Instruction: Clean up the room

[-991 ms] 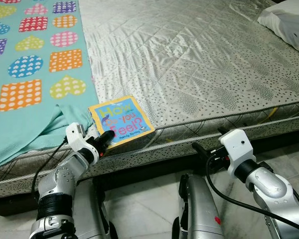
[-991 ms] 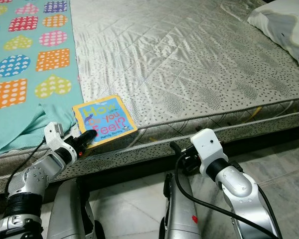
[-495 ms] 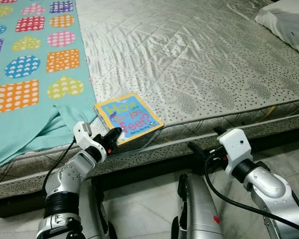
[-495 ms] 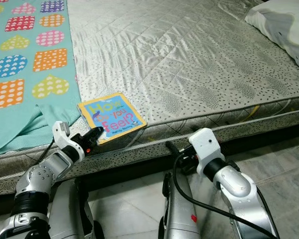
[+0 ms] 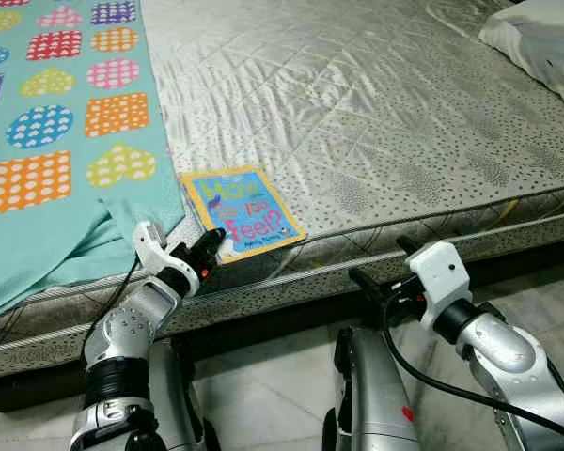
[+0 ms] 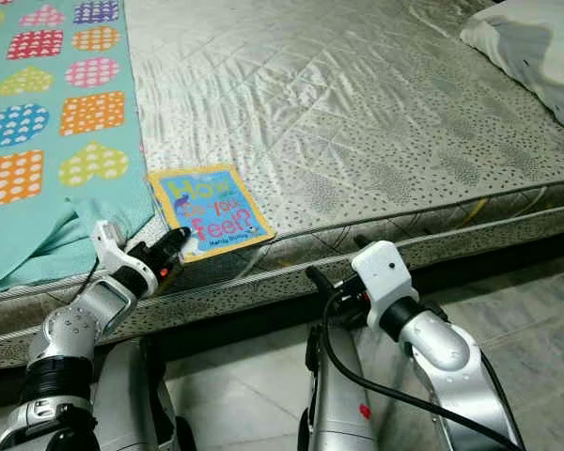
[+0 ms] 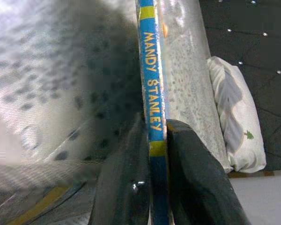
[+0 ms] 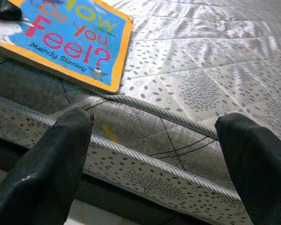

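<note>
At the silvery quilted mattress [image 5: 376,113] edge, I see my left gripper [image 5: 210,249] pinching the blue, yellow-bordered board book [image 5: 242,212]; my right gripper [image 5: 381,274] hangs spread wide below.

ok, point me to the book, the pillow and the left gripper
book [image 5: 241,211], left eye view, middle of the cover.
pillow [image 5: 543,42], left eye view, its white top face.
left gripper [image 5: 207,250], left eye view, between the fingers at the book's near corner.
</note>
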Tool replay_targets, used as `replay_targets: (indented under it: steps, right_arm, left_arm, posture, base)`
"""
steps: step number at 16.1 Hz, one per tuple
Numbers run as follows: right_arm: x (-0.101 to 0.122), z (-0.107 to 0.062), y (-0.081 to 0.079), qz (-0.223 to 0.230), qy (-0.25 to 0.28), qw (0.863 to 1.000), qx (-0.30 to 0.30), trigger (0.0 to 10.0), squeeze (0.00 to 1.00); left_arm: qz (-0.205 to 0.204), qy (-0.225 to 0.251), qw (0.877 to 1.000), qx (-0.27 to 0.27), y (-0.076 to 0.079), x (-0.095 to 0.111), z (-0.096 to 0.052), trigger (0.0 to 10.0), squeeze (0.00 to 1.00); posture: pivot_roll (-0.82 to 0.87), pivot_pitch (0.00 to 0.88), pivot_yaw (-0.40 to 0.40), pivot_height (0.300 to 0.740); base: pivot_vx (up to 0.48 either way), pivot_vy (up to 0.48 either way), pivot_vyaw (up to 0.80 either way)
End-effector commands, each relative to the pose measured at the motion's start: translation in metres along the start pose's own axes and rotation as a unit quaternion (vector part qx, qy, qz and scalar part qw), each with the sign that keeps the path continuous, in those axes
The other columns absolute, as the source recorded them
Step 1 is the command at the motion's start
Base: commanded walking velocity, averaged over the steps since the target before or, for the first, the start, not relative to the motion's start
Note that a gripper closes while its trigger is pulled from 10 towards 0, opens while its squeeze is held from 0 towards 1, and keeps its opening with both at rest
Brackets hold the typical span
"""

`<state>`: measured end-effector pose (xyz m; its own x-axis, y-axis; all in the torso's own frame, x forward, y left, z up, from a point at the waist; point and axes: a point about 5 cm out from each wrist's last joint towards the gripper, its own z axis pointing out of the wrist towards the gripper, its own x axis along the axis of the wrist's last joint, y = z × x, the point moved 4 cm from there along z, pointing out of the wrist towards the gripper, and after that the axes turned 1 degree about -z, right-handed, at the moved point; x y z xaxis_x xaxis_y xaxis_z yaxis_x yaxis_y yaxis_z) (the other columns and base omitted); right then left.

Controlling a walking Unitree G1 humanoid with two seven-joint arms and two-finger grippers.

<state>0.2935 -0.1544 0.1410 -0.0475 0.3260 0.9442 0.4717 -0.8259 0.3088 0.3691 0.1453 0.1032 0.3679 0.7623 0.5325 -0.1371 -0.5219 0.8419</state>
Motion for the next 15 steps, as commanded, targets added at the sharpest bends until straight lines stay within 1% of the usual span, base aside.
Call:
replay_targets:
  steps: [1,2,3,4,5,6,7,8,9,10,11,12,13,14,15]
  right_arm:
    - [0.003,0.001,0.001,-0.002,0.008,1.000,-0.006,10.0,0.00]
    - [0.003,0.002,0.000,0.003,0.009,1.000,-0.008,10.0,0.00]
    - [0.002,0.004,-0.004,0.010,0.010,1.000,-0.008,10.0,0.00]
    - [0.002,0.004,-0.005,0.012,0.010,1.000,-0.007,10.0,0.00]
    - [0.001,0.006,-0.008,0.023,0.012,1.000,-0.004,10.0,0.00]
    - [0.001,0.006,-0.008,0.023,0.012,1.000,-0.004,10.0,0.00]
    - [0.001,0.010,-0.011,0.041,0.013,0.999,-0.008,10.0,0.00]
    - [0.000,0.014,-0.008,0.069,0.013,0.997,-0.024,10.0,0.00]
    - [0.000,0.016,-0.006,0.080,0.013,0.996,-0.032,10.0,0.00]
    - [-0.001,0.020,-0.001,0.118,0.015,0.991,-0.057,10.0,0.00]
    - [-0.003,0.024,0.002,0.138,0.014,0.988,-0.074,10.0,0.00]
    - [-0.003,0.029,0.002,0.153,0.015,0.984,-0.088,10.0,0.00]
    - [-0.001,0.037,-0.001,0.172,0.023,0.980,-0.095,10.0,0.00]
    - [0.000,0.038,-0.002,0.173,0.024,0.980,-0.095,10.0,0.00]
    - [0.006,0.045,-0.005,0.194,0.041,0.975,-0.098,10.0,0.00]
  left_arm:
    - [0.038,0.028,0.999,0.009,0.004,0.010,-0.004,0.0,0.00]
    - [0.057,0.031,0.998,0.001,0.011,0.011,-0.005,0.0,0.00]
    - [0.087,0.022,0.996,-0.017,0.021,0.007,-0.007,0.0,0.00]
    - [0.089,0.021,0.996,-0.020,0.023,0.007,-0.008,0.0,0.00]
    - [0.105,0.023,0.994,-0.024,0.027,0.008,-0.009,0.0,0.00]
    - [0.105,0.023,0.994,-0.024,0.027,0.008,-0.009,0.0,0.00]
    - [0.133,0.038,0.990,-0.022,0.031,0.013,-0.011,0.0,0.00]
    - [0.169,0.056,0.984,-0.015,0.035,0.021,-0.013,0.0,0.00]
    - [0.177,0.065,0.982,-0.010,0.037,0.023,-0.014,0.0,0.00]
    - [0.235,0.081,0.968,0.010,0.038,0.027,-0.020,0.0,0.00]
    - [0.282,0.090,0.955,0.022,0.040,0.026,-0.027,0.0,0.00]
    - [0.316,0.092,0.944,0.033,0.038,0.024,-0.033,0.0,0.00]
    - [0.342,0.099,0.933,0.052,0.034,0.023,-0.041,0.0,0.00]
    - [0.346,0.101,0.931,0.056,0.033,0.023,-0.042,0.0,0.00]
    - [0.365,0.103,0.922,0.077,0.025,0.022,-0.052,0.0,0.00]
  posture:
    - [-0.13,0.120,-0.030,0.484]
    - [-0.11,0.112,-0.026,0.484]
    - [-0.11,0.110,-0.024,0.484]
    - [-0.11,0.110,-0.024,0.484]
    - [-0.09,0.100,-0.019,0.484]
    - [-0.09,0.100,-0.019,0.484]
    - [-0.08,0.087,-0.014,0.484]
    - [-0.07,0.072,-0.008,0.484]
    - [-0.07,0.070,-0.007,0.484]
    - [-0.05,0.054,0.006,0.484]
    - [-0.05,0.048,0.012,0.484]
    - [-0.04,0.038,0.019,0.484]
    - [-0.03,0.028,0.025,0.484]
    - [-0.03,0.028,0.025,0.484]
    - [-0.01,0.016,0.032,0.484]
  base:
    - [0.000,0.000,0.00]
    - [0.000,0.000,0.00]
    - [0.000,0.000,0.00]
    - [0.000,0.000,0.00]
    - [0.000,0.000,0.00]
    - [0.000,0.000,0.00]
    - [0.000,0.000,0.00]
    - [0.000,0.000,0.00]
    - [0.000,0.000,0.00]
    - [0.000,0.000,0.00]
    - [0.000,0.000,0.00]
    - [0.000,0.000,0.00]
    - [0.000,0.000,0.00]
    - [0.000,0.000,0.00]
    - [0.000,0.000,0.00]
